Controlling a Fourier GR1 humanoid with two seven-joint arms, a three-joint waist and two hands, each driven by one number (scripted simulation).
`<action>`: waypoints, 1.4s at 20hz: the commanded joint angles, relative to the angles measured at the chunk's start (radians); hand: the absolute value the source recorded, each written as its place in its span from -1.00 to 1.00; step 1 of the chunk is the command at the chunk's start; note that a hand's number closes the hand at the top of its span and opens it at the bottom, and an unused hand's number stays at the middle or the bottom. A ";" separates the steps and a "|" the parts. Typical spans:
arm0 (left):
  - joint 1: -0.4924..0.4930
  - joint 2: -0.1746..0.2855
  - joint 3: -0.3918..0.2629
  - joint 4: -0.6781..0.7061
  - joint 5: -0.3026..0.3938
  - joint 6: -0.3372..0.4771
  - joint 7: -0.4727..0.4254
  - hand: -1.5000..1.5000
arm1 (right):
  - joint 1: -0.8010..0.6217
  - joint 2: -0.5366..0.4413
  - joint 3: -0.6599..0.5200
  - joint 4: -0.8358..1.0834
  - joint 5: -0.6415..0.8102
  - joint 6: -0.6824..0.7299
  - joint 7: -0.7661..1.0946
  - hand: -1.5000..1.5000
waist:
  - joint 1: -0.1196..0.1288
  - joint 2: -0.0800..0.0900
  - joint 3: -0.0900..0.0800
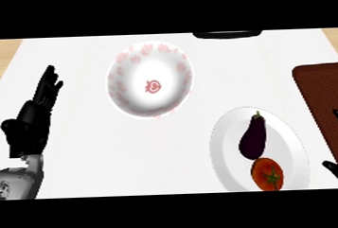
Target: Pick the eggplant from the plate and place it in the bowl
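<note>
You'll likely find the eggplant (253, 137) light and slick, so take its fat middle; your right robot hand (335, 167) waits released beside the plate (293, 147).

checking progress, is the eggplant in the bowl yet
No, the eggplant lies on the white plate beside a tomato, apart from the bowl.

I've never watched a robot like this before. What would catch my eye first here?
The dark purple eggplant stands out first, lying on a white plate at the lower right, with a red tomato just below it in the view. Next comes the white bowl with red markings, at the upper middle of the counter. At the left, the robot's black left hand rests open, fingers up.
</note>
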 commanded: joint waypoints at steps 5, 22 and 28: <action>-0.046 -0.014 0.009 0.057 -0.022 0.002 -0.003 0.00 | -0.062 -0.185 0.067 0.165 0.317 0.045 -0.186 -1.00 | 0.013 -0.004 -0.006; -0.057 -0.058 0.038 0.043 -0.082 -0.019 0.036 0.00 | -0.165 -0.211 0.289 0.033 0.604 -0.025 -0.029 -1.00 | 0.001 -0.010 -0.009; -0.076 -0.045 0.061 0.020 -0.065 -0.054 0.072 0.00 | -0.171 -0.131 0.400 0.003 0.753 -0.137 0.130 -1.00 | 0.000 -0.010 -0.009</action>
